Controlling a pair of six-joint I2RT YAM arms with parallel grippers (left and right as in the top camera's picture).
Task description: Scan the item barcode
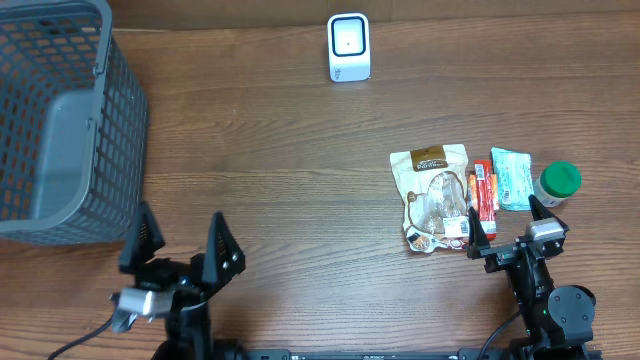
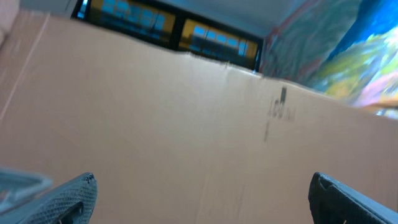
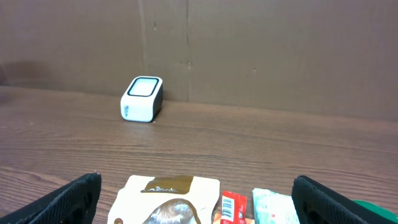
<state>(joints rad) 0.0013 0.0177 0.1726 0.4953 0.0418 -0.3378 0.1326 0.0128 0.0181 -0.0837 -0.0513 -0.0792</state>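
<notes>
The left gripper (image 1: 181, 238) and right gripper (image 1: 505, 225) were held wide open and empty. The snack pouch (image 1: 430, 195) was positioned just beside the right gripper. It was judged light, soft and slippery, best gripped by an edge.

A dark wood-grain tabletop (image 1: 280, 150) ends at a plain brown cardboard wall (image 3: 280, 56) with vertical seams, evenly lit.
</notes>
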